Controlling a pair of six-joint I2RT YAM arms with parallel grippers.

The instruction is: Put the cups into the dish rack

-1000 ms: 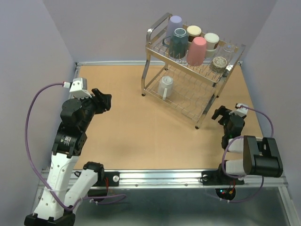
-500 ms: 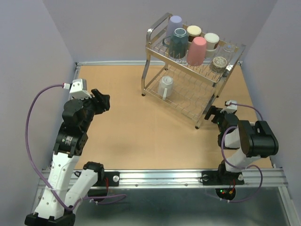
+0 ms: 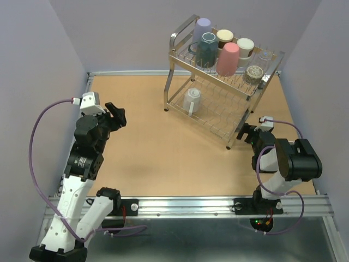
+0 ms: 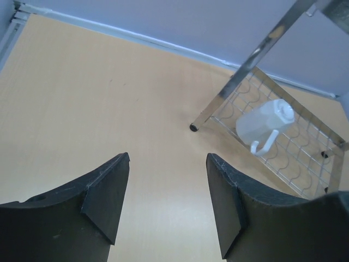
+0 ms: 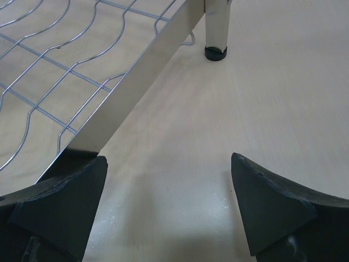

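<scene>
My left jaws stand partly open, right jaws wide, both empty. The small mixed cups sit ahead in the two-tier chrome wire dish rack. Its leg is just beyond my right jaws, so I'd withdraw straight.

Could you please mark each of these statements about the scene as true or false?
1. The white mug lies on the lower tier of the dish rack. True.
2. The pink cup stands on the table beside the rack. False: it sits upside down on the upper tier.
3. The left gripper and the right gripper are both open and hold nothing. True.
4. The lavender cup is on the lower tier next to the mug. False: it is on the upper tier, at the end with the looped handle.
</scene>
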